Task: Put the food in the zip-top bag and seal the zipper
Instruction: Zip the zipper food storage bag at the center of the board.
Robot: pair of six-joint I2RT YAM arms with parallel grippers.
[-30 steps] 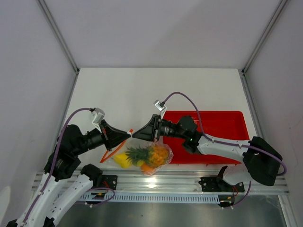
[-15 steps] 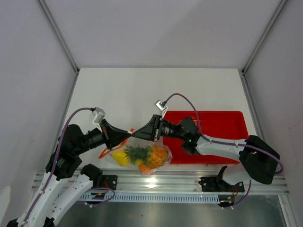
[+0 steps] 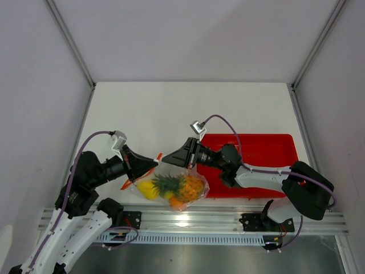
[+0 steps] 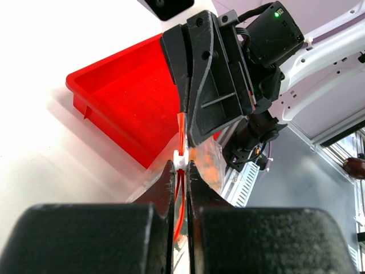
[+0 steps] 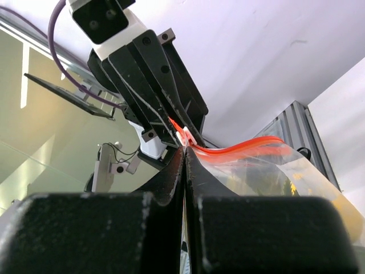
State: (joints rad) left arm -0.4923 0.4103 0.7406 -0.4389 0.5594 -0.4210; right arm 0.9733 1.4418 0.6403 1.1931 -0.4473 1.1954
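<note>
The clear zip-top bag hangs between my two grippers above the table's near edge. Inside it are the food pieces: a pineapple with a green crown, a yellow lemon and an orange ball. My left gripper is shut on the orange-red zipper, right behind its white slider. My right gripper faces it tip to tip, shut on the bag's top edge beside the slider. The zipper strip curves away to the left.
A red tray lies on the white table to the right of the bag, under my right arm. Grey walls enclose the table on three sides. A metal rail runs along the near edge below the bag.
My right arm has drawn back slightly to the right, and the bag with the fruit has shifted a little. Both grippers stay shut.
</note>
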